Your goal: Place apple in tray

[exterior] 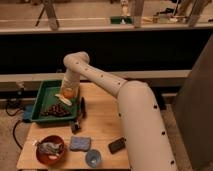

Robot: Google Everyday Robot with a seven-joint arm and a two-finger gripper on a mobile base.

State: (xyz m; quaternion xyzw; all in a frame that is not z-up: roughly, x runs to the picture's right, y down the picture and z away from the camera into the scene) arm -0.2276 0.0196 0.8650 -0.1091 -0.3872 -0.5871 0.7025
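Seemingly the gripper (68, 92), fingers indiscernible, meets the orange-yellow apple (67, 93) over the green tray (45, 89).

A robot arm (117, 92) in smooth cream-white casing: thick rounded tubular links joined by a bulbous elbow. Small dark dots, like screw holes, run along the links. The gripper (68, 90), at the far left end over the tray (42, 95), looks cream too.

The gripper (67, 93) and apple (68, 92) hang over the tray (44, 88).
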